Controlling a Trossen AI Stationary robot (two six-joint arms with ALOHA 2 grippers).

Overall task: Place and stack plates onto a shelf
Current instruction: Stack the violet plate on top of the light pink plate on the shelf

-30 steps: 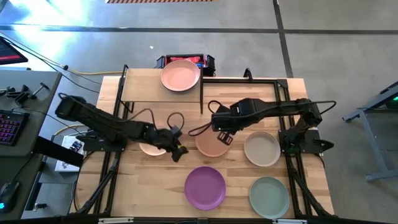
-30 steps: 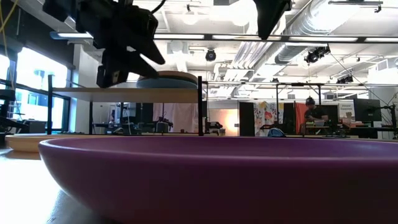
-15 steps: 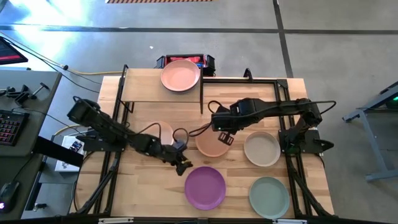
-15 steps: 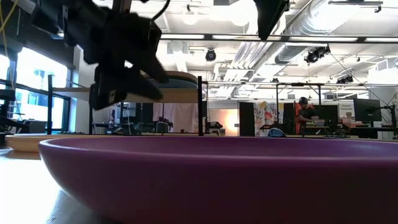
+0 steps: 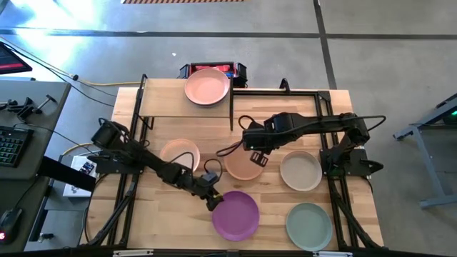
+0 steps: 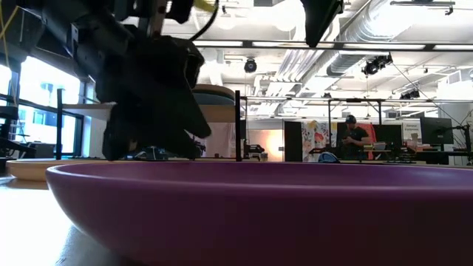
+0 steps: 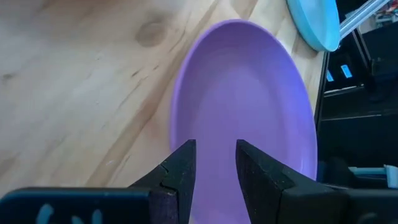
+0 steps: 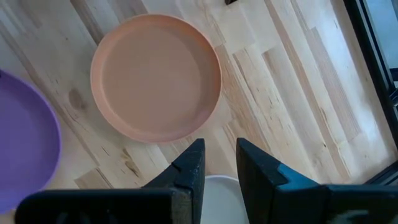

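Observation:
A purple plate (image 5: 235, 215) lies flat on the tabletop near the front edge and fills the foreground of the low view (image 6: 259, 214). My left gripper (image 5: 213, 200) is low at its left rim, open, fingers slanting down over the plate (image 7: 249, 99); I cannot tell whether they touch it. My right gripper (image 5: 257, 148) hangs open, high above a terracotta plate (image 8: 155, 78). A pink plate (image 5: 207, 86) lies on the shelf (image 5: 171, 106) at the back. A peach plate (image 5: 180, 153), a cream plate (image 5: 300, 171) and a sage green plate (image 5: 309, 225) rest on the table.
The shelf's black supports (image 6: 238, 125) stand behind the left gripper in the low view. A black frame (image 5: 314, 93) edges the table's far right. Bare wood (image 5: 164, 214) lies left of the purple plate. A person (image 6: 353, 137) is in the room far behind.
My left gripper has swung from above the peach plate toward the table's near edge and right, sinking to the purple plate's left rim. The peach plate now shows uncovered. No plate has moved, and the right arm has kept still.

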